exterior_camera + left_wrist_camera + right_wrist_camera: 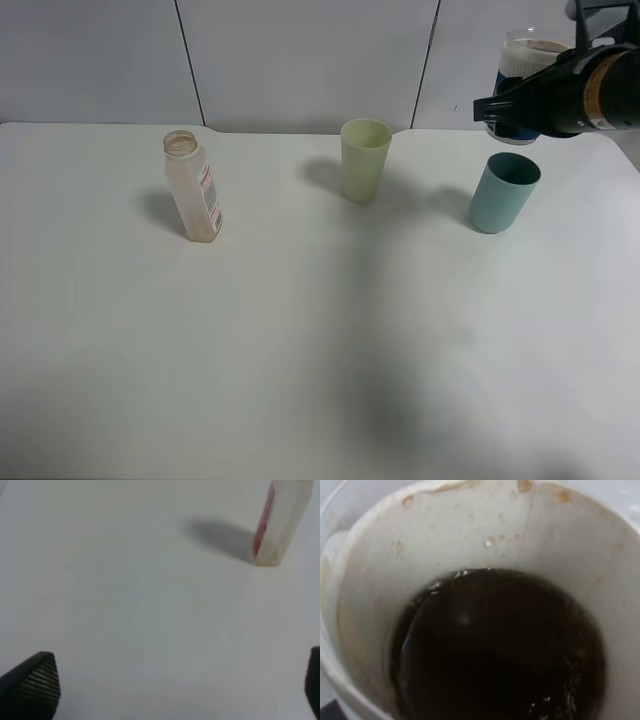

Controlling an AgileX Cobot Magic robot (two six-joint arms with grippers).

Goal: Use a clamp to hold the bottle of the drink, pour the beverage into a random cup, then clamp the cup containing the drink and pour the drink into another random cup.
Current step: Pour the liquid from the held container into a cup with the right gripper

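Observation:
The bottle of the drink (pixel 195 190) stands uncapped at the left of the table and looks nearly empty; the left wrist view catches its lower part (pixel 280 525). My left gripper (pixel 172 685) hovers open over bare table, well short of the bottle, and does not show in the exterior view. At the upper right, my right gripper (pixel 520 100) is shut on the cup containing the drink (pixel 528 58), held in the air above the teal cup (pixel 503 192). Dark brown beverage (pixel 500 650) fills the bottom of that cup (pixel 470 535). The tall yellow-green cup (pixel 365 160) stands mid-table.
The white table (pixel 300 350) stretches wide toward the front. Grey wall panels (pixel 300 60) close off the back. The teal cup sits a hand's width to the right of the yellow-green one.

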